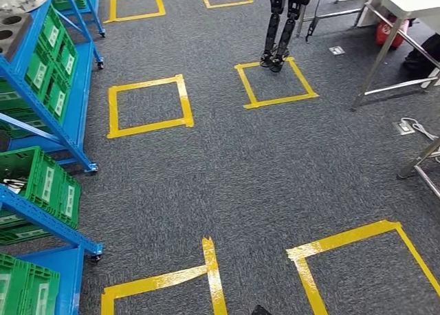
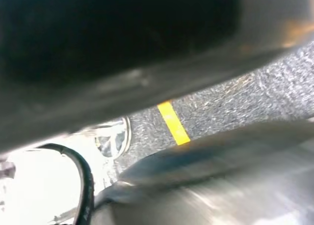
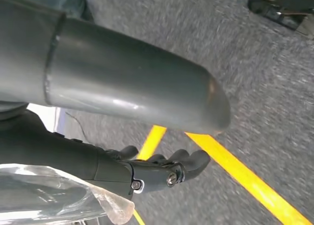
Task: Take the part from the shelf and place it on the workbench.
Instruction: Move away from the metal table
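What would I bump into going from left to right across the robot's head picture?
Blue shelf with green bins → yellow tape square → another robot's legs → metal table.

Blurred grey carpet [image 2: 237, 107] w/ yellow tape strip [image 2: 173, 123].

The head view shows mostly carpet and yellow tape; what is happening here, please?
The robot is between places, looking down at grey carpet marked with yellow tape squares. The blue shelf with green bins stands to its left, and a table is far ahead on the right. The right hand hangs over the floor with a clear plastic bag beside it. Another robot's legs stand ahead.
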Available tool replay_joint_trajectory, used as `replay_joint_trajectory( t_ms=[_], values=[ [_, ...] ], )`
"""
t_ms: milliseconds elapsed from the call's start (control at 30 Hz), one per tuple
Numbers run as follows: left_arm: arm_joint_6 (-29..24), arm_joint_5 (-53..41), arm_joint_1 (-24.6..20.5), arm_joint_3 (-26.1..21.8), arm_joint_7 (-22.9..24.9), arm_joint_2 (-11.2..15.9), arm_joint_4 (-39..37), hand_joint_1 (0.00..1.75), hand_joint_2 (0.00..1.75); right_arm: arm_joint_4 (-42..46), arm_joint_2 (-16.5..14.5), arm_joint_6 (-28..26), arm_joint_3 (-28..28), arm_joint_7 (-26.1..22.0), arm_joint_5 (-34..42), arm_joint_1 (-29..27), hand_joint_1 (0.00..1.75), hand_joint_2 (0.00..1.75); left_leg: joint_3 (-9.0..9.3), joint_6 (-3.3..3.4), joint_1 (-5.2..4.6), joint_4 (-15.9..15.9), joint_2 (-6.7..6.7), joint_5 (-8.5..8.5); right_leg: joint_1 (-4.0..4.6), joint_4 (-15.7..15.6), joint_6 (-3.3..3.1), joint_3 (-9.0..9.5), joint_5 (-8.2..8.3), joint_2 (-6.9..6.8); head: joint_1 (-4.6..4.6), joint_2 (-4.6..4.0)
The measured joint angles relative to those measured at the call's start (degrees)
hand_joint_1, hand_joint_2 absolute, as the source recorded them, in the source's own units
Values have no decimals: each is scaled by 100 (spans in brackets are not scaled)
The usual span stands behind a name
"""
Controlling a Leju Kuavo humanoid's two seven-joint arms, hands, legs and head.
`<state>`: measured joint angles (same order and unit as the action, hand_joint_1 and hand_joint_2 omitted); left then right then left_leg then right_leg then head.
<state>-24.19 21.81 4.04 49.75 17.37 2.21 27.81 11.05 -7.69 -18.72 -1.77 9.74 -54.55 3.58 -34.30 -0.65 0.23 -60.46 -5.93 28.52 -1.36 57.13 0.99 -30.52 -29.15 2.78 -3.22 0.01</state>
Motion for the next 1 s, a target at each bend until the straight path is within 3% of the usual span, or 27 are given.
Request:
replay_joint_trajectory(
  t_ms=[67, 133, 167, 233, 300, 367, 433, 500, 567, 633, 667, 700, 733, 800, 867, 933, 1000],
  values=[
    [72, -5, -86, -1, -193, -33, -112, 0, 0, 3, -14, -23, 12, -6, 39, -13, 0, 0, -308, -37, -10, -660, 385, 351, 21, -28, -47, 41, -14, -213, 20, -1],
    [125, -27, -166, 4, -365, -91, -253, 0, 0, 3, -17, -74, 17, -51, 123, -47, 0, 0, -620, -67, 6, -1308, 516, 587, 38, -26, -64, 67, -47, -434, 23, -1],
    [136, -47, -182, 9, -420, -119, -301, 0, 0, 3, -14, -100, 16, -95, 171, -63, 0, 0, -650, -75, 15, -1382, 538, 556, 41, -25, -63, 81, -64, -526, 22, -1],
    [119, -88, -180, 35, -467, -157, -341, 0, 0, 3, 5, -125, 7, -226, 260, -82, 0, 0, -368, -70, 27, -857, 618, 207, 41, -25, -46, 128, -99, -665, 25, -1],
    [77, -124, -193, 73, -476, -186, -350, 0, 0, 3, 49, -120, -9, -356, 317, -100, 0, 0, 34, -26, -5, -101, 836, -77, 58, -19, 10, 168, -153, -781, 24, -1],
    [52, -142, -218, 108, -476, -212, -351, 0, 0, 3, 99, -110, -25, -416, 343, -114, 0, 0, 183, 41, -52, 193, 935, -107, 74, -17, 82, 193, -203, -887, 15, -1],
    [45, -143, -225, 141, -477, -228, -361, 0, 0, 3, 126, -108, -42, -440, 364, -112, 0, 0, 180, 113, -61, 218, 821, -110, 62, -29, 141, 245, -234, -960, 10, -1],
    [22, -137, -233, 167, -490, -242, -380, 0, 0, 4, 159, -109, -65, -480, 406, -111, 0, 0, 191, 182, -41, 253, 714, -132, 35, 135, 189, 195, -371, -748, -7, -1],
    [-12, -127, -264, 191, -540, -274, -400, 0, 0, 4, 213, -104, -93, -531, 462, -142, 0, 0, 195, 234, -28, 267, 597, -140, 21, 763, 212, -119, -691, -416, -39, 0],
    [-28, -107, -302, 224, -605, -319, -433, 0, 0, 2, 272, -91, -132, -566, 509, -199, 0, 0, 196, 259, -36, 262, 441, -134, 24, 1509, 218, -533, -930, -304, -55, 1],
    [-29, -96, -316, 238, -629, -338, -455, 0, 0, 1, 302, -84, -154, -577, 525, -225, 0, 0, 203, 260, -39, 260, 352, -132, 26, 1654, 214, -654, -896, -290, -59, 1],
    [-28, -82, -328, 249, -642, -356, -477, 0, 0, 0, 334, -74, -174, -586, 533, -245, 0, 0, 213, 258, -41, 258, 261, -128, 28, 1563, 206, -669, -740, -275, -62, 1],
    [-26, -71, -339, 255, -646, -370, -497, 0, 0, -1, 360, -66, -190, -596, 536, -257, 0, 0, 226, 251, -39, 255, 174, -122, 25, 1257, 193, -580, -496, -234, -62, 1],
    [-22, -45, -365, 263, -633, -405, -543, 0, 0, -5, 404, -47, -209, -616, 532, -266, 0, 0, 231, 216, -34, 238, 20, -103, 7, 491, 162, -290, -101, 16, -60, 1],
    [-20, -27, -390, 278, -607, -436, -587, 0, 0, -12, 433, -33, -214, -624, 525, -258, 0, 0, 191, 155, -19, 222, -107, -104, 1, 116, 134, -106, -31, 210, -55, 1],
    [-12, -17, -403, 292, -583, -456, -642, 0, 0, -15, 446, -22, -217, -624, 517, -246, 0, 0, 152, 84, 3, 224, -223, -124, 8, 62, 98, -51, -48, 135, -54, 1],
    [12, 4, -418, 299, -564, -486, -721, 0, 0, -15, 452, -4, -220, -627, 501, -244, 0, 0, 86, 27, -7, 87, -24, -27, 6, 18, 33, -20, -29, -14, -38, 1]
  ],
)
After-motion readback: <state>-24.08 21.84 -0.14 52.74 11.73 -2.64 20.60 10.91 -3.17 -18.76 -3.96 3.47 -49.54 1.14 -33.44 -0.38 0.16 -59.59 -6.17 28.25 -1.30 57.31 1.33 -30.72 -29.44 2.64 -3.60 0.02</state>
